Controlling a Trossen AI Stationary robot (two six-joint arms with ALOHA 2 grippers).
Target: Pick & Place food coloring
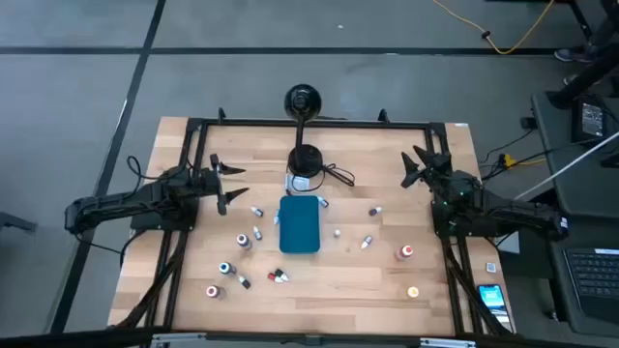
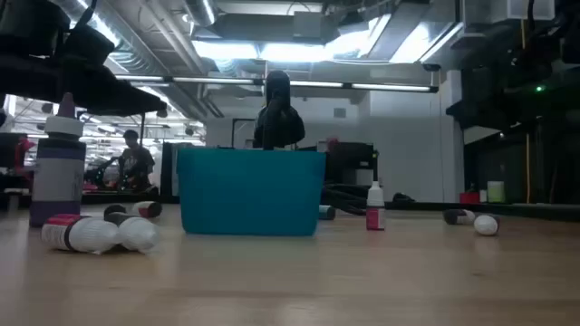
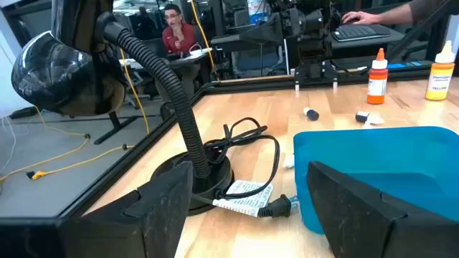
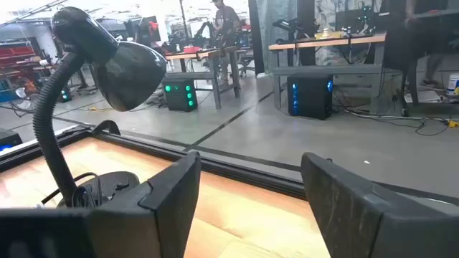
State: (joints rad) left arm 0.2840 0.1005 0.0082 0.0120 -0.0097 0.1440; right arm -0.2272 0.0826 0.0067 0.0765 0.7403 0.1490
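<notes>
Lying scattered well apart from both empty, open grippers [image 1: 228,183] [image 1: 416,166]: food coloring bottles [image 1: 244,241].

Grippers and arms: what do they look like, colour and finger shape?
Both arms are dark, jointed, black-framed. The left gripper and right gripper each carry two matte black, wedge-shaped fingers. Green light glows on the right arm's wrist.

My wooden table [image 1: 387,290] carries the teal tray [image 1: 300,225] at its middle, my lamp's base [image 1: 307,159] near the far edge, and small food coloring bottles [image 1: 404,252] scattered around the tray.
</notes>
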